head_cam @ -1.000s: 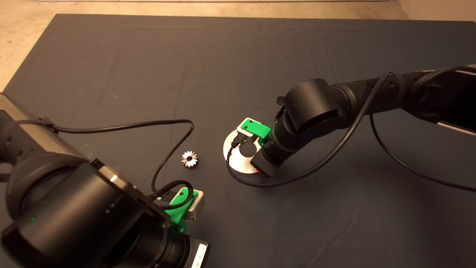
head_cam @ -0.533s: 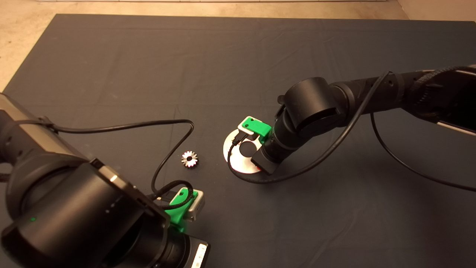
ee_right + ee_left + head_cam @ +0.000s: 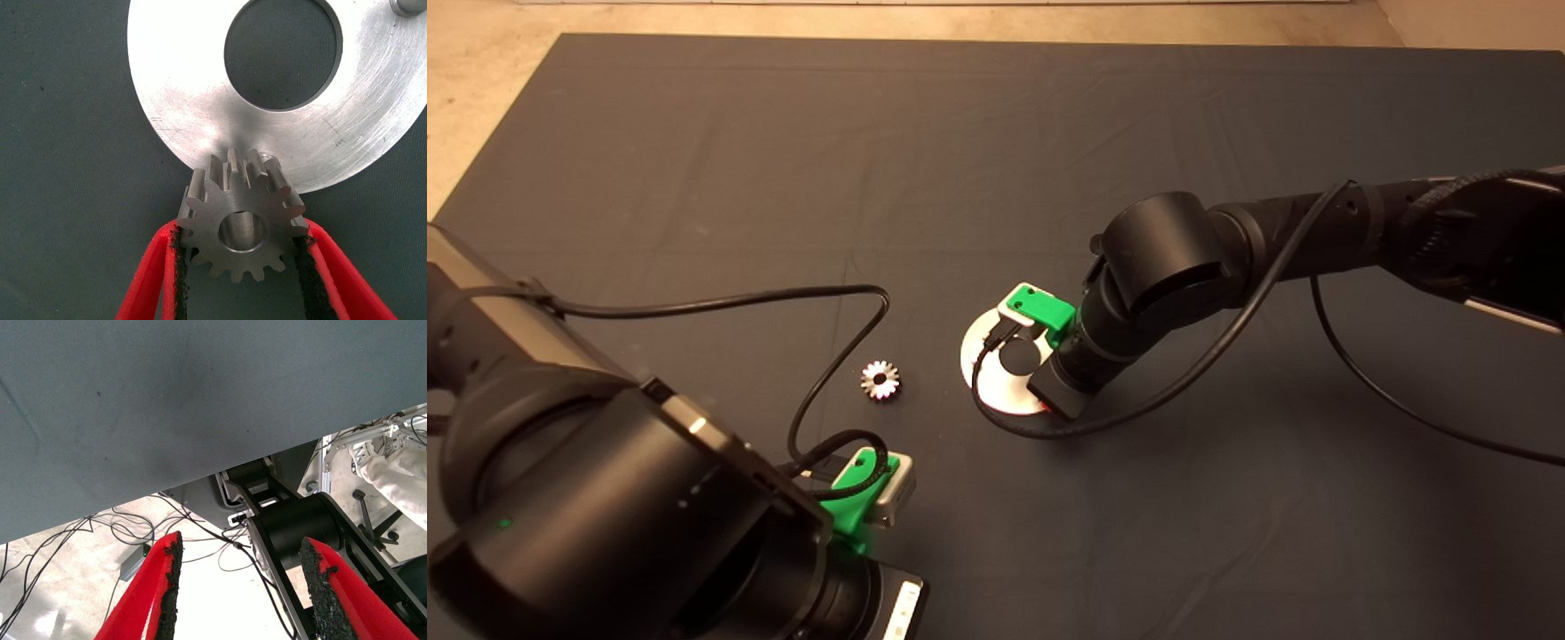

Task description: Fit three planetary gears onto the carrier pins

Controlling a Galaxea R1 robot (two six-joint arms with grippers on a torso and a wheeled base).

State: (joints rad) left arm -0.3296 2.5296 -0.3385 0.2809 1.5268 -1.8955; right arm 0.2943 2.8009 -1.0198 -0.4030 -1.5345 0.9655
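My right end effector (image 3: pixel 239 257) pinches a small silvery toothed metal gear (image 3: pixel 240 217) between its two black pads, one pad pressed against the teeth on each side. Seen from the right wrist, the gear sits at the rim of the flat round silver metal disc (image 3: pixel 193 100) with its large centre hole, and through the gear's own centre hole a silvery surface shows (whether that is a stud under it, I cannot tell). At the disc's far edge one short silvery cylindrical stud (image 3: pixel 408 5) stands upright.

From the head view, my right arm reaches in from the right, and the right end effector (image 3: pixel 1049 404) is low over the near right part of the disc (image 3: pixel 983 351), hiding that side of it. The disc lies on the dark mat (image 3: pixel 996 133) covering the tabletop, about mid-mat.

A second small toothed gear (image 3: pixel 880 380), silvery with a dark centre hole, lies flat on the mat to the left of the disc, near it but apart.

My left end effector (image 3: pixel 240 580) waits at the lower left edge of the mat, its red fingers (image 3: pixel 163 583) spread apart with nothing between them; beyond them are the mat's edge and cables on the floor (image 3: pixel 100 540).
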